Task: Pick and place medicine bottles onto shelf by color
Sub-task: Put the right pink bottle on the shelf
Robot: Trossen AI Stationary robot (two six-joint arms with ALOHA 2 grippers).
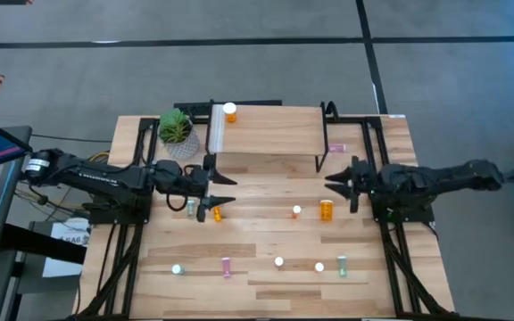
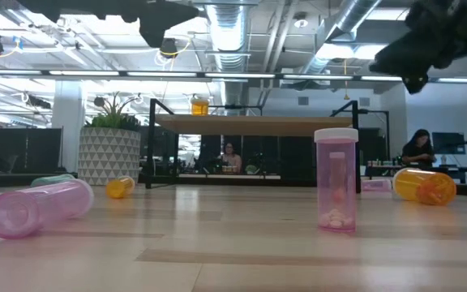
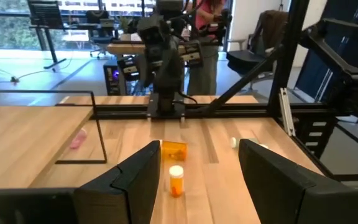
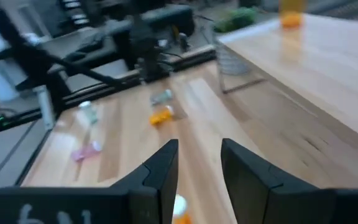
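Barely begun: one orange bottle [image 1: 229, 111] standing on the shelf [image 1: 270, 134], upper centre; other medicine bottles [image 1: 327, 210] scattered across the bench [image 1: 266, 236] below. Left pincer [image 1: 222, 193] and right pincer [image 1: 333, 182] both spread, empty, flanking the shelf. No legible labels.

Grey floor [image 1: 453, 71] crossed by dark lines fills the top of the high view; exposed silver ducts [image 2: 229, 28] and strip lights run overhead.
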